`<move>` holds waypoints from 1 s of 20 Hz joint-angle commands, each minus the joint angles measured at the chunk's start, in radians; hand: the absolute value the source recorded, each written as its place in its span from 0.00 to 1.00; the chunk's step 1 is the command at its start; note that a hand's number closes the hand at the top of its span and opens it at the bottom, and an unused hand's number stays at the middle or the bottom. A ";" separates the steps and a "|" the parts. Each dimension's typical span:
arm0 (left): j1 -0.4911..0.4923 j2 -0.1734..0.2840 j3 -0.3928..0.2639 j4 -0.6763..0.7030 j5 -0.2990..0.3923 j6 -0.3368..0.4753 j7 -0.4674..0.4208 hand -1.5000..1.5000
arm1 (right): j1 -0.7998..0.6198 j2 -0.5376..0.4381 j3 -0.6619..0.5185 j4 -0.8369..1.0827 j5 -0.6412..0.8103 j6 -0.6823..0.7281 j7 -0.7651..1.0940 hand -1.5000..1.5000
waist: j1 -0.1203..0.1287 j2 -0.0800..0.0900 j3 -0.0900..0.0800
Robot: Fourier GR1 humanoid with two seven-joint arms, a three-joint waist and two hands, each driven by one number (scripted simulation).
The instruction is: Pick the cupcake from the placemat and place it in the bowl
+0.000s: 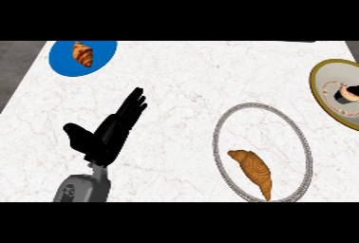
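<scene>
A croissant (82,53) lies on a blue plate (63,64) at the marble counter's (182,85) far left corner.

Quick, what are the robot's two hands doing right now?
Left hand: open, fingers straight, holding nothing, over the counter.
Right hand: only fingertips in view, at the right edge by the cupcake.

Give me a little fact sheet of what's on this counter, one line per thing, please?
surface: white marbled counter top
far left: round blue placemat with a brown croissant on it
lower right: grey-rimmed round placemat with a second, golden-brown croissant lying inside it
right edge: olive-rimmed bowl, partly cut off, holding a cupcake
left hand: open, fingers straight, holding nothing, at left of the counter
right hand: only fingertips in view, at the right edge over the bowl
</scene>
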 commanded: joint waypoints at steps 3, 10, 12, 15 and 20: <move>0.022 0.005 0.014 -0.001 0.003 0.008 -0.001 0.50 | 0.008 0.046 -0.187 -0.008 -0.214 -0.117 -0.214 0.00 | -0.026 -0.011 0.003; 0.054 0.032 0.044 -0.007 0.026 -0.013 -0.006 0.50 | 0.025 0.087 -0.388 -0.119 -0.504 -0.063 -0.579 0.00 | -0.059 -0.027 -0.002; 0.083 0.025 0.033 -0.029 0.020 -0.004 0.001 0.50 | 0.086 0.114 -0.415 -0.166 -0.571 0.008 -0.697 0.00 | -0.078 -0.037 -0.003; 0.065 0.053 0.064 -0.030 0.026 -0.004 0.021 0.50 | 0.124 0.184 -0.404 -0.285 -0.626 0.082 -0.712 0.00 | -0.101 -0.048 -0.007; 0.095 0.048 0.084 -0.016 0.020 0.017 0.002 0.50 | 0.294 0.286 -0.408 -0.505 -0.712 0.221 -0.755 0.00 | -0.141 -0.061 -0.011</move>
